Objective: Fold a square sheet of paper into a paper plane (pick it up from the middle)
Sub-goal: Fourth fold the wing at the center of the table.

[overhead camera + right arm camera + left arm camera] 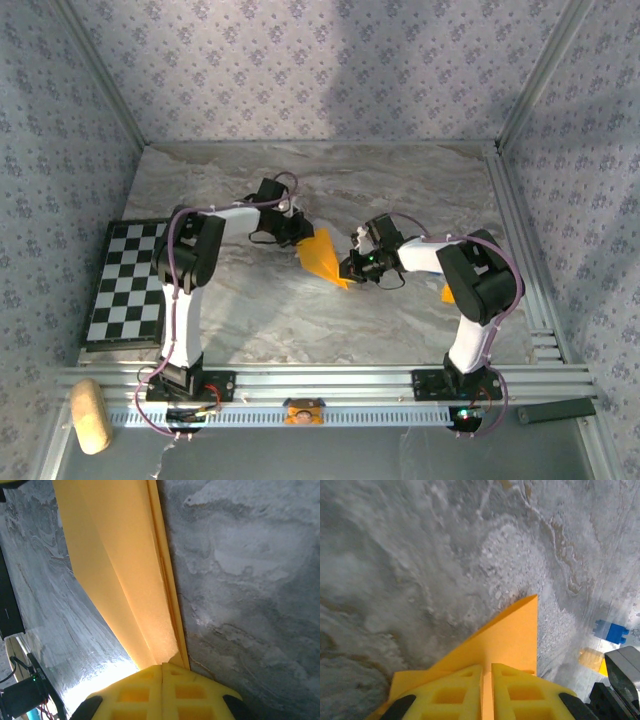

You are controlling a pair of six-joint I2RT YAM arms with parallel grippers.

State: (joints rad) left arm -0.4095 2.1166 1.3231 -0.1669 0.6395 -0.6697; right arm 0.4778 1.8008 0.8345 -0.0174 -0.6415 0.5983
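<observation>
A slim, folded orange-yellow paper plane [322, 255] is held at the grey marbled table top [400, 190] at the middle of the top external frame, between the two arms. The left gripper [298, 240] is slightly open around its upper left edge and the right gripper [352, 268] is clamped on its lower right tip.

In the left wrist view, the yellow fingers [450, 695] of the left gripper [487, 672] stand slightly apart at the bottom edge. The paper plane [512, 635] is between them, its sharp corner pointing toward the upper right.

In the right wrist view, the right gripper [162, 672] is closed tight on the paper plane [115, 555], whose layered folds run toward the upper left.

A black-and-white chequered board [125, 285] is seen lying flat at the left of the top external frame.
</observation>
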